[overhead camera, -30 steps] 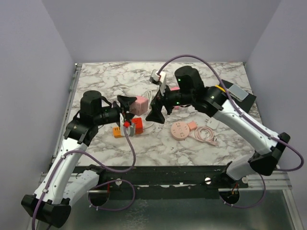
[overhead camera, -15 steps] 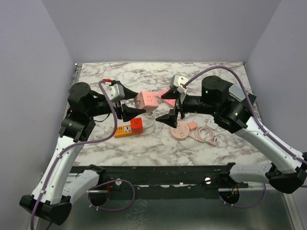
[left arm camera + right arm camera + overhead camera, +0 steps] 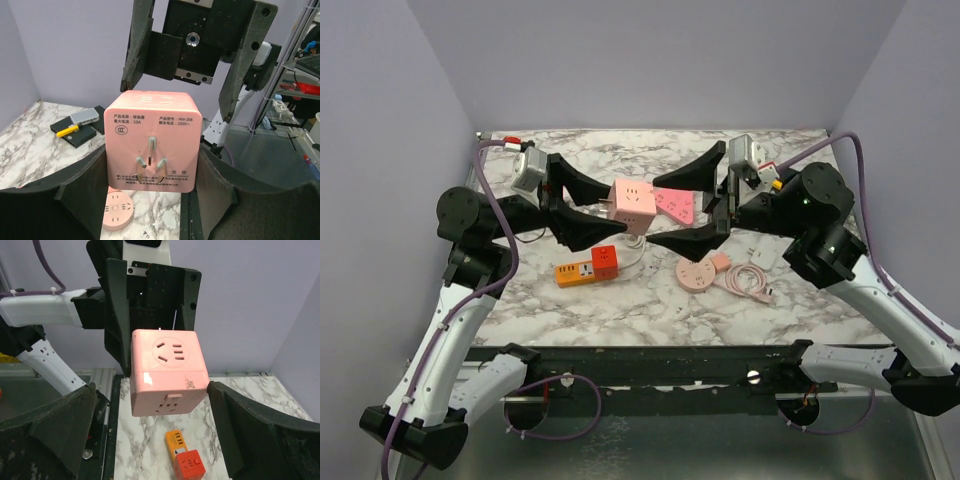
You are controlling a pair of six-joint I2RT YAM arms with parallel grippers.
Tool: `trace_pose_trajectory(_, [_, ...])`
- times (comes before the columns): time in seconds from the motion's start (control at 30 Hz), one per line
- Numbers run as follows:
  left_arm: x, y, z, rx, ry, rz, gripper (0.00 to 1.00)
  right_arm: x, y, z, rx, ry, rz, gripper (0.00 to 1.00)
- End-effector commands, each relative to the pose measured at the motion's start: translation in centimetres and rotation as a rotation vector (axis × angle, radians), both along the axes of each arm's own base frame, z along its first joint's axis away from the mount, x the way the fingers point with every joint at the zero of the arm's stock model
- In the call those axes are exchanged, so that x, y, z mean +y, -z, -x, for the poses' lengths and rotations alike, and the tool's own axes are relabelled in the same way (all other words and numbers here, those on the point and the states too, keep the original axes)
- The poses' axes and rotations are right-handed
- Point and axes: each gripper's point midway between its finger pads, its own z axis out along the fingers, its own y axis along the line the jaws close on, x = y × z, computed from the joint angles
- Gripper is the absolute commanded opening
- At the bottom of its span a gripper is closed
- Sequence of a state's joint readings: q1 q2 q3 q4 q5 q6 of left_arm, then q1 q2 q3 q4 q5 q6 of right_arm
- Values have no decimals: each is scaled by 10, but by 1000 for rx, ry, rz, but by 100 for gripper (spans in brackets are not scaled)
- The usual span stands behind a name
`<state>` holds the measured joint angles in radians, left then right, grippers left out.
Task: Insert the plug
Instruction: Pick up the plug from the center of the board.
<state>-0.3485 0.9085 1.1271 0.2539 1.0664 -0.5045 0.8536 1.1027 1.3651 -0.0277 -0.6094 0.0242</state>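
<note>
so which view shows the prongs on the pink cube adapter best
The left wrist view: the pink cube adapter turns its pronged face, with three prongs, straight at that camera. The right wrist view shows its socket faces, and the top view shows the prongs only from the side.

A pink cube [image 3: 152,145] is sitting between black fingers [image 3: 577,186]. Beneath them, an orange strip [image 3: 588,267] is lying on grey-veined marble [image 3: 650,300].

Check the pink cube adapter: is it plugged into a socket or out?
Out. The pink cube adapter is held in the air by the left claw, and its three metal prongs are bare.
</note>
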Motion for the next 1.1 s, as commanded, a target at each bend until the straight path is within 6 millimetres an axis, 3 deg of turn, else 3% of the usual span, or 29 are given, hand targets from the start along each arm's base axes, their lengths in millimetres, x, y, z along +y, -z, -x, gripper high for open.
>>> trace_pose_trajectory(0.0, [-2, -15, 17, -10, 55, 48, 0, 13, -1, 7, 38, -100, -41, 100])
trace_pose_trajectory(0.27, [-4, -21, 25, -54, 73, 55, 0, 23, -2, -20, 109, -3, -71, 100])
trace_pose_trajectory(0.4, [-5, -21, 25, -65, 73, 54, 0, 25, -2, -21, 131, -8, -77, 96])
trace_pose_trajectory(0.5, [-5, -18, 24, -71, 73, 50, 0, 27, -1, -17, 149, -37, -68, 74])
trace_pose_trajectory(0.6, [-5, -14, 21, -80, 63, 48, 1, 25, -1, -15, 157, -39, -68, 32])
trace_pose_trajectory(0.63, [-6, -12, 19, -74, 52, 46, 21, 24, -2, -15, 158, -34, -68, 21])
trace_pose_trajectory(0.67, [-5, -10, 16, -68, 35, 39, 50, 23, -2, -15, 160, -26, -63, 14])
trace_pose_trajectory(0.7, [-5, -5, 10, -74, 7, 19, 90, 22, -1, -16, 160, -15, -57, 10])
trace_pose_trajectory(0.73, [-5, 1, 5, -90, -22, -6, 98, 20, -2, -18, 159, 1, -46, 9])
trace_pose_trajectory(0.87, [6, 27, -23, -249, -201, -136, 99, 11, 4, -27, 173, 86, 23, 1])
trace_pose_trajectory(1.07, [32, 50, -57, -684, -425, -339, 99, 11, 21, -39, 273, 153, 180, 1])
